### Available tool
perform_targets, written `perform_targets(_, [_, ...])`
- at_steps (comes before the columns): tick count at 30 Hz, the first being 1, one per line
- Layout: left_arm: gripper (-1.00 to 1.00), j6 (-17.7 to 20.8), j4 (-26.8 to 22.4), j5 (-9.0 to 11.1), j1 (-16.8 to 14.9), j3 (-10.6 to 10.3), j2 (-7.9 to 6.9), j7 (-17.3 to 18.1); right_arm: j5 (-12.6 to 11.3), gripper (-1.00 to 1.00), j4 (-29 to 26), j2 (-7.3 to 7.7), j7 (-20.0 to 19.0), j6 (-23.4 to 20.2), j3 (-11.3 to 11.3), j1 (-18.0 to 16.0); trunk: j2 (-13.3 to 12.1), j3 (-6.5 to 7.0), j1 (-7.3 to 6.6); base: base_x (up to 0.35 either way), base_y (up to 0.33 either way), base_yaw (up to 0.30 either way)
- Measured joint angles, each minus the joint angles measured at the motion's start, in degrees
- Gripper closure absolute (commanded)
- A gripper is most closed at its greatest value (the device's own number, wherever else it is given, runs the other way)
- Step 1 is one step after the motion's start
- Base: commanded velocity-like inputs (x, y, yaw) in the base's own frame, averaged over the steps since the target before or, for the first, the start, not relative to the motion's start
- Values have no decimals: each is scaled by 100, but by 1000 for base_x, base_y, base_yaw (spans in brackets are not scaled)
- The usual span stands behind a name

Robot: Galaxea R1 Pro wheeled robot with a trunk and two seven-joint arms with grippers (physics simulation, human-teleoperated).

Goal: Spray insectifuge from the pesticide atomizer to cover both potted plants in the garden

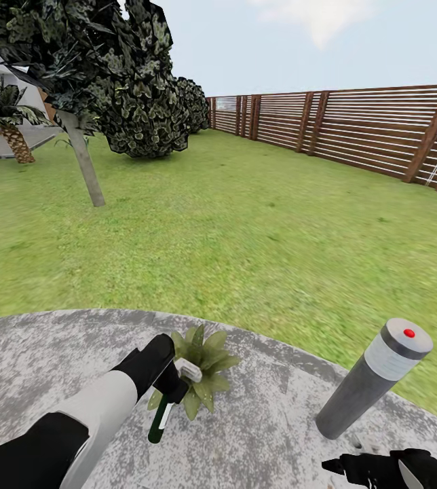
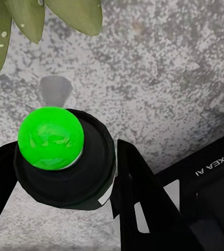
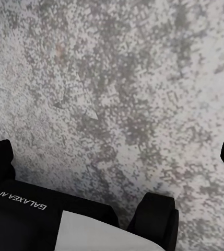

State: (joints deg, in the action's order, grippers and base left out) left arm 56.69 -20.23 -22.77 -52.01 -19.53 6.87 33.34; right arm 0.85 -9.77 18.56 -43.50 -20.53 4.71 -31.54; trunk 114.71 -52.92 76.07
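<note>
While left fingers clamp the atomizer beside a plant, right fingers spread.

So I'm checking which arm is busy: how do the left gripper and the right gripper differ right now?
The left gripper is shut on the pesticide atomizer, beside the potted plant; the right gripper is open and holds nothing. The left gripper is stretched forward over the middle of the patio; the right gripper sits low near the bollard lamp. Both are black and hang over the grey paving.
</note>
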Motion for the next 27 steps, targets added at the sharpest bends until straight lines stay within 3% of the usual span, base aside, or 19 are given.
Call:
perform_targets(9, [100,0,0,2,10,-7,6,0,0,-100,0,0,0,0,1,0,-359,161,-197,0,0,0])
perform_targets(15, [100,0,0,11,17,-2,9,0,-4,-100,0,8,0,0,3,0,-361,162,-198,-13,-1,0])
perform_targets(16, [100,0,0,15,18,-1,9,0,-8,-100,-1,49,0,1,7,0,-361,162,-197,-206,-66,0])
perform_targets(18, [100,-1,0,17,18,0,8,0,-10,-100,-1,277,-12,1,8,0,-361,162,-195,-252,-93,0])
perform_targets(21, [100,-2,0,17,18,0,9,0,-18,-100,-1,435,-17,1,9,0,-361,162,-195,-287,-119,0])
perform_targets(27, [100,-2,-6,18,18,0,9,0,-21,-100,-1,474,-19,0,9,0,-361,161,-195,-296,-129,0])
